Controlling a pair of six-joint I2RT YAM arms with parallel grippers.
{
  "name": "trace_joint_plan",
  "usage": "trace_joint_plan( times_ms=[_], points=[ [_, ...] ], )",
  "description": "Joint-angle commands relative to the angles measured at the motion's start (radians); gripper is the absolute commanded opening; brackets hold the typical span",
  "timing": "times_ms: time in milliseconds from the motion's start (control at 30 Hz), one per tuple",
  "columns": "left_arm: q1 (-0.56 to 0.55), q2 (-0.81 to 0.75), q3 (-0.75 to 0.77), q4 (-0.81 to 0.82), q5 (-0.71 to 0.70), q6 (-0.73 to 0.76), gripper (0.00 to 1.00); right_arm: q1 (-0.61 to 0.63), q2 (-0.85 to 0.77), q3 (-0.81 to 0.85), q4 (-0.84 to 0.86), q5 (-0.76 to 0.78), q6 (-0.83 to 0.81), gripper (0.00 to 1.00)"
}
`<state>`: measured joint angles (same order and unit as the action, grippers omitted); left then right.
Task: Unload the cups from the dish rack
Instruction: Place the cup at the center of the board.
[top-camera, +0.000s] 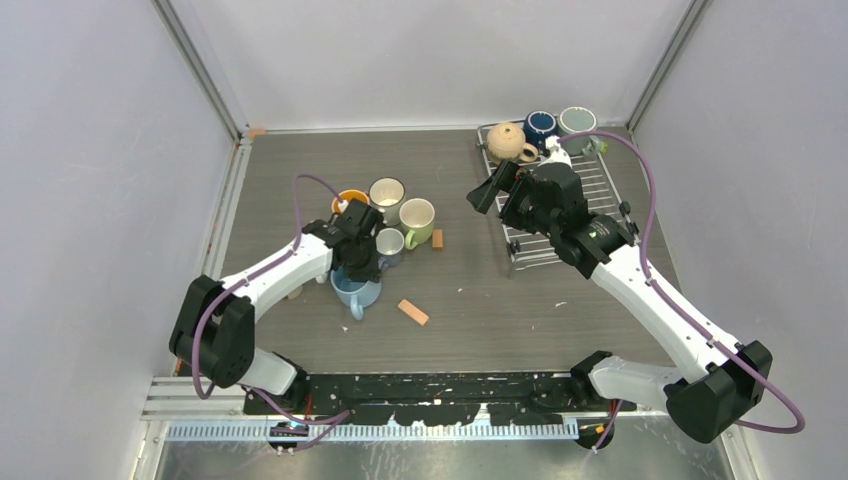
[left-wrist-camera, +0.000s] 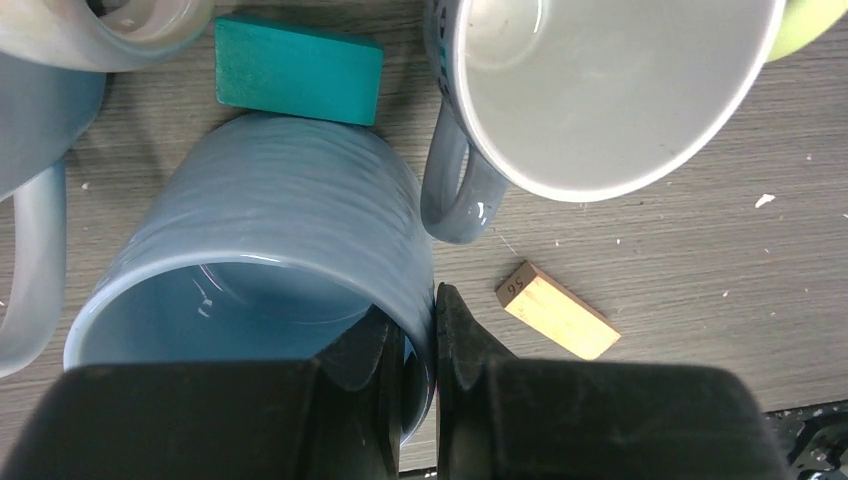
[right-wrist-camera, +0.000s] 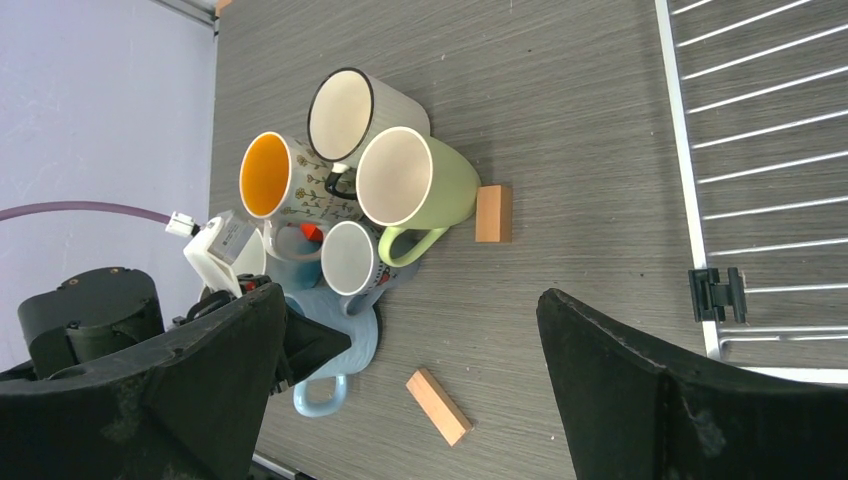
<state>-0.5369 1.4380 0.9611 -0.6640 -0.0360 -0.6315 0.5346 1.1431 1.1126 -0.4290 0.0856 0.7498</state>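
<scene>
The dish rack (top-camera: 603, 178) stands at the back right, with a tan cup (top-camera: 510, 142), a navy one (top-camera: 541, 124) and a grey-green one (top-camera: 577, 120) along its far edge. Left of centre on the table stand an orange-lined cup (top-camera: 350, 200), a white one (top-camera: 387, 192), a lime green one (top-camera: 417, 220) and a small grey one (top-camera: 390, 242). My left gripper (left-wrist-camera: 418, 320) is shut on the rim wall of a light blue cup (left-wrist-camera: 280, 210), one finger inside and one outside. The right gripper (right-wrist-camera: 412, 295) hangs wide open and empty near the rack's (right-wrist-camera: 760, 150) left edge.
A wooden block (top-camera: 413, 312) lies in front of the cup cluster, another (top-camera: 437, 239) beside the lime green cup. A teal block (left-wrist-camera: 298, 68) sits just behind the held cup, and a grey-handled mug (left-wrist-camera: 600, 90) stands close on its right. Enclosure walls ring the table.
</scene>
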Motion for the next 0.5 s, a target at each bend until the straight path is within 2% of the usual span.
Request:
trace_joint_plan(
  times_ms=[0, 367, 467],
  points=[
    [-0.005, 0.0, 0.007, 0.072, -0.05, 0.002, 0.0, -0.002, -0.011, 0.004, 0.026, 0.02, -0.021, 1.0],
    [-0.005, 0.028, 0.008, 0.092, -0.072, 0.013, 0.0, -0.003, 0.001, 0.013, 0.02, 0.018, -0.024, 1.0],
    [-0.005, 0.03, 0.011, 0.094, -0.083, 0.02, 0.06, -0.002, 0.005, 0.015, 0.021, 0.011, -0.024, 1.0]
  ],
)
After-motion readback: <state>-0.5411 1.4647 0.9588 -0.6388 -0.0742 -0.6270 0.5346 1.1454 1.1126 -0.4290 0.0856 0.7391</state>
